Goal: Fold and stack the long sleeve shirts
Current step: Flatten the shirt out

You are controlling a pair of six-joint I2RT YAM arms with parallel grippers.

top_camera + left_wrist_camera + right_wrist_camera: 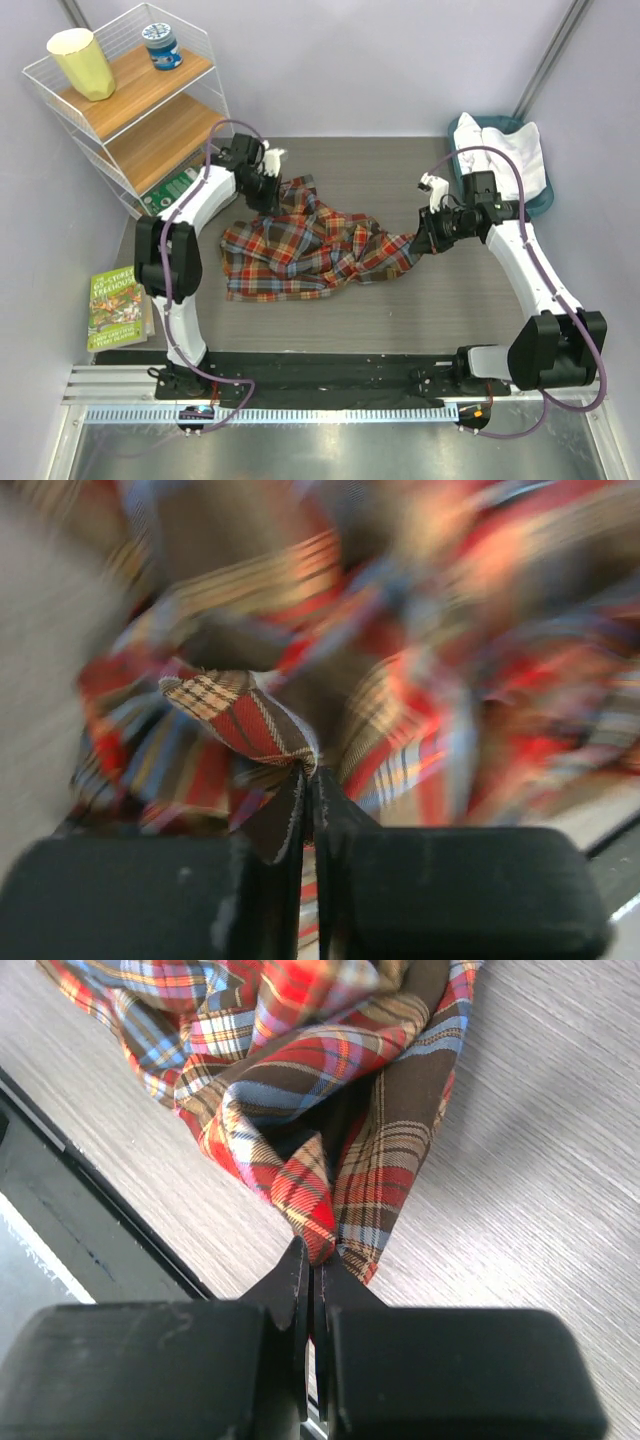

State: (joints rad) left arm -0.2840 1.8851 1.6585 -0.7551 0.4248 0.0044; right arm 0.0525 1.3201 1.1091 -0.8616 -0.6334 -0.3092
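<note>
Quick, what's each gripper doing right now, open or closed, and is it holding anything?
The left gripper is closed on the plaid shirt.
The right gripper is closed on the same plaid shirt.

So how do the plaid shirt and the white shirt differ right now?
The plaid shirt lies crumpled on the table; the white shirt sits in the basket. The left gripper and right gripper pinch the plaid shirt; nothing holds the white shirt. The plaid shirt is checked in red and brown; the white shirt is plain. Neither looks folded.

Left gripper [308, 780] and right gripper [313, 1260], both clamped on plaid shirt [300, 255].
</note>
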